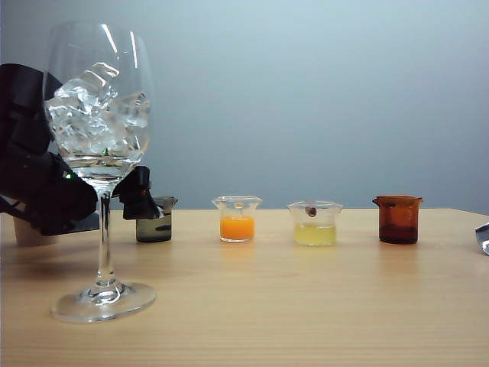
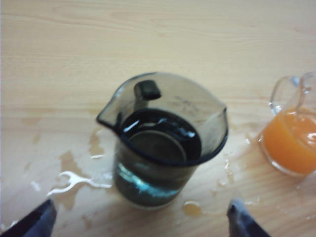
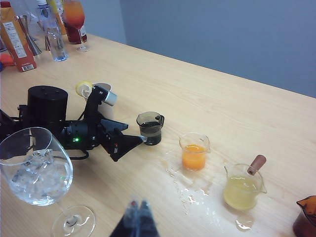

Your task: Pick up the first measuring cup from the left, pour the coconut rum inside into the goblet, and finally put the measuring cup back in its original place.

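While the goblet (image 1: 100,164) stands at the front left of the wooden table (image 1: 306,306), its bowl packed with ice cubes (image 1: 95,115), the left gripper (image 2: 143,217) sits just behind it, low over the table, with its two dark fingers spread wide apart and nothing between them yet. Directly beyond the goblet's stem, the first measuring cup (image 1: 156,220) rests upright on the table in its place at the left end of the row, one fingertip (image 1: 140,195) close against its rim on the goblet side. From the left wrist view the smoky grey cup lies ahead of the open fingertips, not touched by either, and the coconut rum (image 2: 160,140) fills its lower part, looking dark through the tinted wall. Puddles of spilled liquid (image 2: 74,180) glisten on the wood around its base.

To the right of the first measuring cup comes a clear cup of orange liquid (image 1: 237,219), then a clear cup of pale yellow liquid (image 1: 315,223) with a small brown stopper-like piece at its rim, then an amber-brown cup (image 1: 398,219).

Farther right, well apart from the goblet, the right gripper (image 3: 137,217) hangs above the table with its fingertips pressed together, holding nothing.
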`<state>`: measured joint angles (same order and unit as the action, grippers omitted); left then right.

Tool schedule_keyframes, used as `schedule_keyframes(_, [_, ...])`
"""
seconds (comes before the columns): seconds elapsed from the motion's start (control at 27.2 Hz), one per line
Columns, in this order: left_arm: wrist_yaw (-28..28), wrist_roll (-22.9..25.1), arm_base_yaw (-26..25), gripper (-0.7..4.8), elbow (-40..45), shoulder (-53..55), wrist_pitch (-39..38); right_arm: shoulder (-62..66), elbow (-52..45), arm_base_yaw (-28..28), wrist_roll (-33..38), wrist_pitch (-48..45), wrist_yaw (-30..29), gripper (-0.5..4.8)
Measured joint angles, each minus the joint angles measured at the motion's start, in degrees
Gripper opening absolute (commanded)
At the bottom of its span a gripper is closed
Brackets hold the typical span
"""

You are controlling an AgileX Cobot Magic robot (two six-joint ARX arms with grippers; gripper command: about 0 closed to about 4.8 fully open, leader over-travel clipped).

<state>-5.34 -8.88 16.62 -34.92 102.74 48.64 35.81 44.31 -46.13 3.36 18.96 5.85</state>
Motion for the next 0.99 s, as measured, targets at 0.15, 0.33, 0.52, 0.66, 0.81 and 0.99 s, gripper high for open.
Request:
schedule_keyframes(0.15, [0.0, 0.0, 0.6, 4.65, -1.4, 0.3, 0.0, 0.0, 0.0, 0.0, 0.0, 0.0, 0.0, -0.03])
schedule_keyframes(0.33, [0.9, 0.0, 2.7, 4.65, -2.9, 2.4, 0.0, 0.0, 0.0, 0.0, 0.0, 0.0, 0.0, -0.03])
schedule_keyframes(0.52, [4.7, -1.1, 4.0, 4.53, -4.3, 4.7, 0.0, 0.0, 0.0, 0.0, 0.0, 0.0, 0.0, -0.03])
schedule_keyframes(0.66, [10.1, -2.5, 4.6, 4.53, -4.4, 4.9, 0.2, 0.0, 0.0, 0.0, 0.0, 0.0, 0.0, -0.03])
schedule_keyframes(0.81, [11.2, -2.6, 4.5, 4.53, -4.4, 4.9, 0.3, 0.0, 0.0, 0.0, 0.0, 0.5, 0.0, -0.03])
schedule_keyframes(0.99, [12.9, -2.6, 4.5, 4.53, -5.0, 4.9, 0.4, 0.0, 0.0, 0.0, 0.0, 1.5, 0.0, -0.03])
